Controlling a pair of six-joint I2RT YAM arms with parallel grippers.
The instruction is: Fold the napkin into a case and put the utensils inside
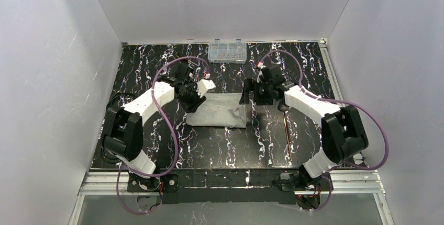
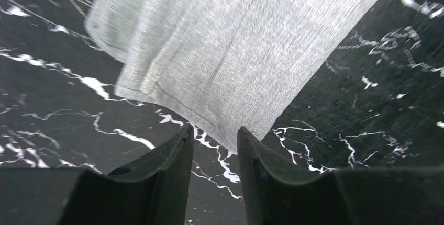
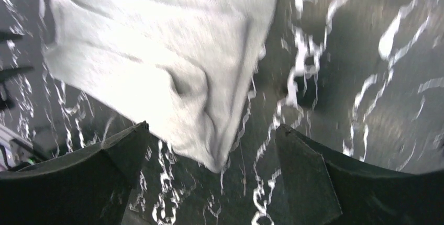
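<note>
The napkin (image 1: 217, 111) lies folded into a flat oblong mid-table (image 1: 220, 146), a little toward the far edge. The left gripper (image 2: 214, 133) is at its left end, jaws narrowly parted, with a cloth corner at the gap but unpinched. The right gripper (image 3: 212, 131), jaws wide, straddles a corner at the napkin's right end. The utensils (image 1: 287, 136) lie just right of the cloth, their far end under the right arm (image 1: 309, 102). A clear compartment box (image 1: 227, 51) sits at the far edge.

Clad in white shells between black joint blocks: left arm (image 1: 149, 102) at frame left, right arm (image 1: 309, 102) at frame right. Trailed by a looping purple cable (image 1: 184, 57) apiece. Dotted with a small red mark (image 1: 259, 65) near each wrist. Tipped in black: left tool (image 2: 214, 133), right tool (image 3: 212, 131), with matte, wedge-shaped fingers (image 2: 167, 178).
</note>
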